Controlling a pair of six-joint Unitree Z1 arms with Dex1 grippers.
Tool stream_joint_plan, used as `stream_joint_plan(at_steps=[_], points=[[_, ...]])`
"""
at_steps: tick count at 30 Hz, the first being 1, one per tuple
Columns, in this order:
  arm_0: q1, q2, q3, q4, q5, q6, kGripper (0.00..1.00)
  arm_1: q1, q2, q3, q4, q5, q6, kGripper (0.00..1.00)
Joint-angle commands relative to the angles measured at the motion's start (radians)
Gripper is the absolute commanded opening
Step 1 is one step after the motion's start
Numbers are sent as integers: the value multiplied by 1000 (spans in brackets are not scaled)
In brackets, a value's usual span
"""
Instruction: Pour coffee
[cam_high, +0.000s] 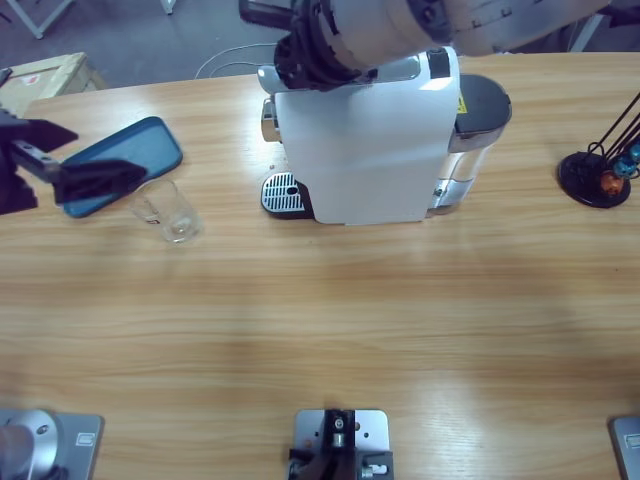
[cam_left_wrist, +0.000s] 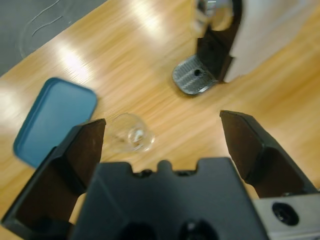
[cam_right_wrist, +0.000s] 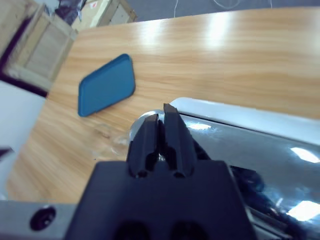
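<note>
My left gripper (cam_left_wrist: 162, 132) gapes above the glass tumbler (cam_left_wrist: 131, 133) | right gripper (cam_right_wrist: 161, 132) clenched over the coffee machine (cam_high: 370, 150)

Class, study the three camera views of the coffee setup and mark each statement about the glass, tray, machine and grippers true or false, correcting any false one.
1. The small clear glass tumbler stands on the machine's drip grille. False: it stands on the wooden table, beside the blue rectangular tray.
2. The left gripper is open. True.
3. The right gripper is open wide. False: its jaws are shut, above the white and silver coffee machine.
4. The blue tray carries nothing. True.
</note>
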Motion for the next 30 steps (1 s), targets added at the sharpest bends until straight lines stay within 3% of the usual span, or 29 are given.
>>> stream_joint_plan(at_steps=[1,7,12,14,20,30], points=[[159,19,45,126,127,-258,1000,80,-351,56,230,-30,-268,1000],[161,126,207,-41,113,-348,1000,180,-591,219,431,-112,-252,1000],[152,187,373,-352,113,-308,1000,185,-696,275,524,-154,-220,1000],[152,196,437,-490,99,-278,1000,185,-695,273,533,-157,-218,1000],[152,238,548,-681,77,-256,1000,185,-642,256,531,-160,-208,1000],[152,413,569,-880,92,-221,991,185,-605,263,531,-161,-185,1000]])
